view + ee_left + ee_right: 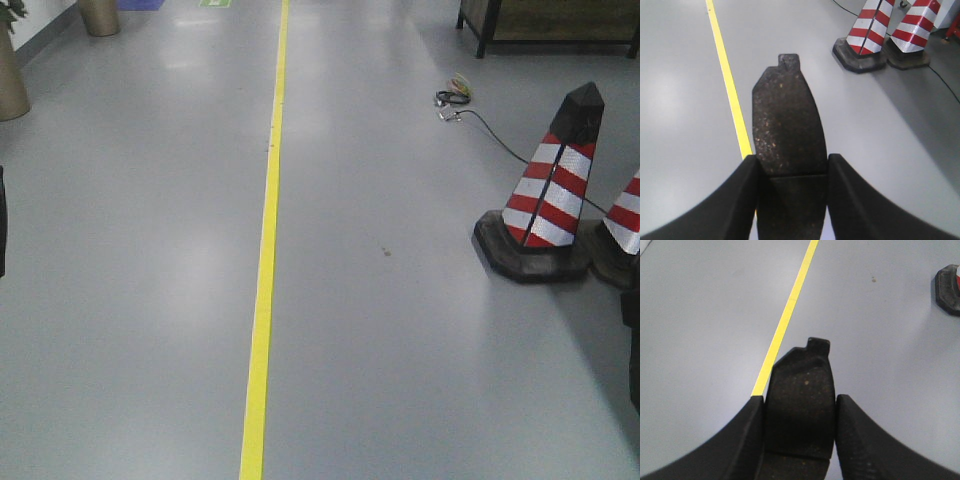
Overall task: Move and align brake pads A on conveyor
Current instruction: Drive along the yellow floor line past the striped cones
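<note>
My left gripper [792, 165] is shut on a brake pad [787, 120], a dark speckled oblong with a centre groove and a notched far tip, held in the air above the grey floor. My right gripper [799, 405] is shut on a second brake pad [800, 390], dark and speckled with a tab at its far end, also held above the floor. The conveyor is out of view in all frames. No gripper shows clearly in the front view.
Grey floor with a yellow line [265, 260] running away from me. Two red-and-white traffic cones [548, 190] on black bases stand at the right, with a black cable [480, 125] behind them. A dark-framed bench [550, 25] stands at the far right, and planters [98, 15] at the far left.
</note>
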You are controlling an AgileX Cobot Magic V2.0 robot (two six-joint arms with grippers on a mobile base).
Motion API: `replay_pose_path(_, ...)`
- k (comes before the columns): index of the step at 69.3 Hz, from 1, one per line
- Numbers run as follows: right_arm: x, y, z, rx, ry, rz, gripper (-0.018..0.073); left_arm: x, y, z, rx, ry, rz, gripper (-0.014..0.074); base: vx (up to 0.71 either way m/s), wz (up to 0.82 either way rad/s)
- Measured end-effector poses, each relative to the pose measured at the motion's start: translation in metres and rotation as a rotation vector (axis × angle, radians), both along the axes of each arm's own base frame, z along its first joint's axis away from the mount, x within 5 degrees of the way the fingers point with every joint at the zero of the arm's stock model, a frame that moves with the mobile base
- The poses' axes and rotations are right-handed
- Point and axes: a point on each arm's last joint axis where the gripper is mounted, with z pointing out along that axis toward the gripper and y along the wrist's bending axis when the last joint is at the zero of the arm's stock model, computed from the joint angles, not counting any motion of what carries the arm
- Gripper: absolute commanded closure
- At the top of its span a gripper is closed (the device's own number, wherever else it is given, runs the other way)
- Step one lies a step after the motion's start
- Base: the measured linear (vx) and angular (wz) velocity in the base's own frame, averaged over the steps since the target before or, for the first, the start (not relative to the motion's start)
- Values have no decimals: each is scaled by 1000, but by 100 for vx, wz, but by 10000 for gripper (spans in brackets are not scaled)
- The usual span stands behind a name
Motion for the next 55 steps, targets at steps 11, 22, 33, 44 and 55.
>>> replay_pose_path(11, 0, 0, 0, 0, -1, 0, 567, 0, 0, 0, 0, 0, 0, 603, 72, -11)
replay_pose_path(22, 0, 0, 0, 0, -1, 0, 567, 0, 0, 0, 0, 0, 0, 603, 66, -8)
replay_pose_path(33, 0, 0, 0, 0, -1, 0, 567, 0, 0, 0, 0, 0, 0, 603, 60, -7)
replay_pose_path(44, 0, 0, 0, 0, -1, 0, 567, 0, 0, 0, 1, 0, 0, 603, 53, -9)
replay_pose_path(55, 0, 0, 0, 1, 0, 0, 567, 0, 0, 0, 2, -1, 1, 603, 47, -21)
